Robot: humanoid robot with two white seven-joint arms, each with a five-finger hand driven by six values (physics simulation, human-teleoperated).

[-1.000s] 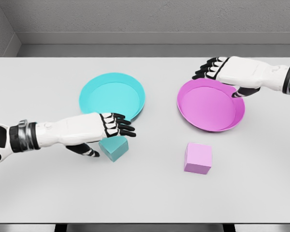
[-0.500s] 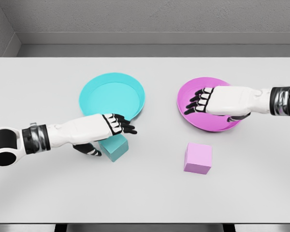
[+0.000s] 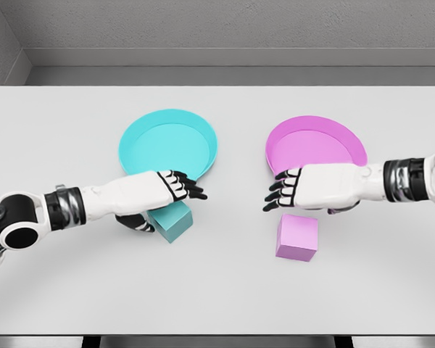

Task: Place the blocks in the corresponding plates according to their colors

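Two blocks (image 3: pixel 170 221) (image 3: pixel 297 237), two plates (image 3: pixel 168 142) (image 3: pixel 315 148), one cyan and one pink each.

Table (image 3: pixel 58 290): two plates (image 3: pixel 167 141), two blocks (image 3: pixel 297 238).

No text, label, brand, number or sign can be read on anything in view.

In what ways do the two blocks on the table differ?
The teal block is teal and lies near the teal plate; the pink block is pink and lies near the pink plate. The left hand partly covers the teal block, while the pink block shows fully. Both rest on the table, outside the plates.
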